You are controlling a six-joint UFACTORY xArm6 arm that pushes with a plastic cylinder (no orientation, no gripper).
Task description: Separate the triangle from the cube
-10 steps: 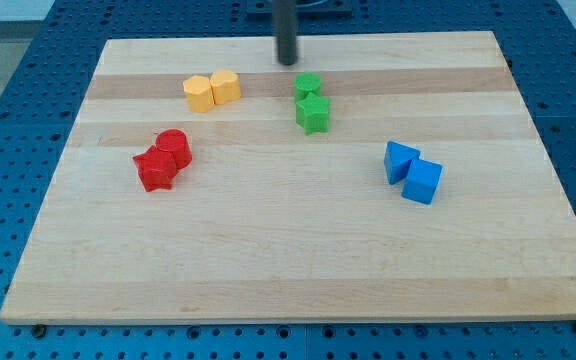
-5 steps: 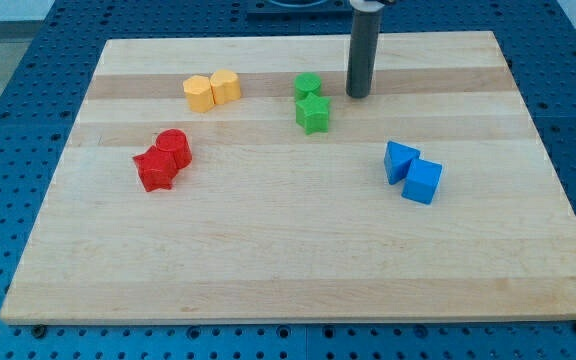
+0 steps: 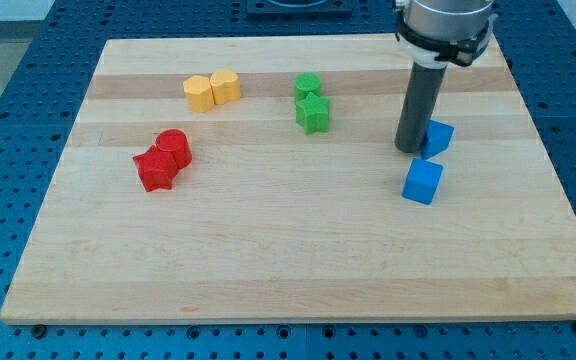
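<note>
Our arm carries no fingers, only a rod, so nothing is clenched or released; my tip (image 3: 409, 150) rests on the surface (image 3: 268, 260) right of centre in the frame. It sits touching the left side of the blue triangle (image 3: 438, 137), which lies just above the blue cube (image 3: 423, 181). The two blue blocks appear apart, with a narrow strip of wood between them.

The risk, as we judge it, lies in the push direction. If we drive toward the lower right, the triangle could slide down into the cube and close the gap. A push straight right could send it toward the surface's right edge. Its slanted face may also let it pivot off the rod and slip away.

The green (image 3: 311, 102), yellow (image 3: 212, 90) and red (image 3: 163, 160) pairs lie well clear.
</note>
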